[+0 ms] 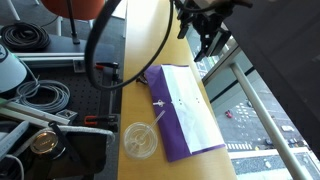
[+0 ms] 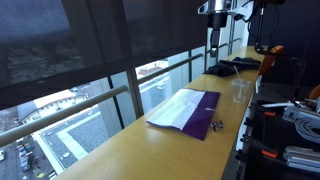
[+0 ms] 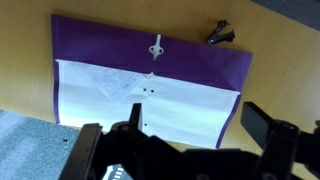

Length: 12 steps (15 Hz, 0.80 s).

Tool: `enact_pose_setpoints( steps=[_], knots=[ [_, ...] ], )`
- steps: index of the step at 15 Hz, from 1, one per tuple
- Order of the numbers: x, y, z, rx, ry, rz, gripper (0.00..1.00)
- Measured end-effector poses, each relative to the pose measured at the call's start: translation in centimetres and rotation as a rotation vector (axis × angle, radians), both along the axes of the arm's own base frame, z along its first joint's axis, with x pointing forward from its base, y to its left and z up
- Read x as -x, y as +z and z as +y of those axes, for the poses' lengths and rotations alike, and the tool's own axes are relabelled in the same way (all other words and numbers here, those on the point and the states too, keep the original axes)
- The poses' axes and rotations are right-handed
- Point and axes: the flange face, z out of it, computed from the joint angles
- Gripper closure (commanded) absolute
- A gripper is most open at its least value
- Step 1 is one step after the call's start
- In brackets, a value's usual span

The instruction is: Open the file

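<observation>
My hand (image 3: 190,140) hangs empty above the file (image 3: 150,75), jaws apart.

The purple file lies flat on the wooden surface (image 1: 150,30) directly below me, white sheets showing, its string clasp (image 3: 156,46) just ahead of my fingers. A black staple remover (image 3: 220,35) sits beyond its far corner, the clear cup (image 1: 139,139) near the file's other end.

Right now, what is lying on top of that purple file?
A white sheet covers the lower part of the file in the wrist view, with a small white clasp above it. A written paper beneath the sheet shows through. The hand hangs above, touching nothing.
</observation>
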Motion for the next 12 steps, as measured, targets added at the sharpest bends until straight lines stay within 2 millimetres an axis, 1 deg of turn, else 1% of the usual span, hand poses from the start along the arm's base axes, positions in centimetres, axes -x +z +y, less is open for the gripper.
enact_pose_setpoints(
  steps=[2, 5, 8, 12],
  knots=[
    [-0.1, 1.4, -1.2, 0.0, 0.006, -0.012, 0.0],
    [-0.1, 2.8, -2.2, -0.009, 0.031, -0.024, 0.0],
    [0.1, 3.2, -2.4, -0.008, 0.056, -0.026, 0.0],
    [0.0, 3.0, -2.3, -0.008, 0.063, -0.021, 0.0]
  ],
)
